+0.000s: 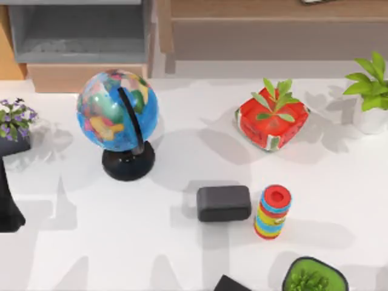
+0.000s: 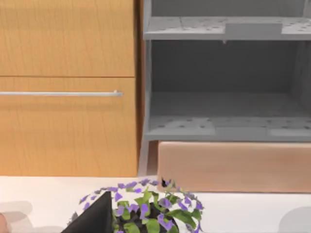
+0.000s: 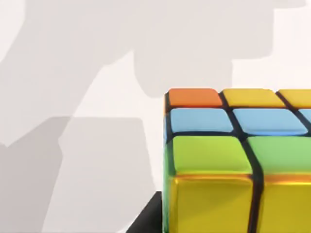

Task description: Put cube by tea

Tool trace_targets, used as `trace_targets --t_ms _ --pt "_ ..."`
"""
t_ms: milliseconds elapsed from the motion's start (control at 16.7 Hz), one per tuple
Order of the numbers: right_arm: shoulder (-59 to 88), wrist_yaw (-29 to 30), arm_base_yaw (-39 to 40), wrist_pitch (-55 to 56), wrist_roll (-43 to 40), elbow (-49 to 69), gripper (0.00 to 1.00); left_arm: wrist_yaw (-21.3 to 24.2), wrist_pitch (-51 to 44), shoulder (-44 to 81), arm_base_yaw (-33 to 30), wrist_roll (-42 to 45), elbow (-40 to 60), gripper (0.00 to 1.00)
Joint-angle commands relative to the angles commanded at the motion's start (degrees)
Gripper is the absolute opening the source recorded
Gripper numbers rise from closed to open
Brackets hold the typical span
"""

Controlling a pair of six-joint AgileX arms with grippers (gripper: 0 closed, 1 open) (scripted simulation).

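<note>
Left arm (image 1: 7, 200) parked by the flowers (image 1: 13, 115). The cube (image 3: 233, 160) sits on the counter (image 1: 91, 242), close under the right tool (image 1: 230, 284); its grip cannot be told. Best squared on the cube's flat sides before carrying toward the red box (image 1: 271, 118), likely the tea.

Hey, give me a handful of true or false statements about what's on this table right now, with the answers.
1. The globe stands on a black base, toward the table's left. True.
2. The dark grey block lies right of the striped ring stack. False: it lies just left of the stack.
3. The red box topped with green leaves sits farther back than the ring stack. True.
4. The cube in the right wrist view is one plain colour. False: it shows orange, yellow, blue and green tiles.
5. A purple-flowered plant stands in front of the wooden cabinet in the left wrist view. True.
</note>
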Motion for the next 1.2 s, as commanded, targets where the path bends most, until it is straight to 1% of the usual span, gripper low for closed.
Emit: trace_targets --t_ms 180,300,720,1200 --pt "-1.6 1.0 -1.9 -4.9 -4.9 -8.1 0.0 0.0 0.0 0.0 0.0 0.0 0.0 1.0" --pt "-2.1 1.6 -3.0 -6.6 -6.7 -10.7 0.0 0.0 0.0 0.0 0.0 0.0 0.0 1.0" --pt "-1.9 1.7 -2.9 -6.7 -6.9 -11.0 0.0 0.0 0.0 0.0 0.0 0.0 0.0 1.0" --pt "-0.5 4.1 -0.8 -5.1 -9.9 -11.8 0.0 0.0 0.0 0.0 0.0 0.0 0.0 1.0"
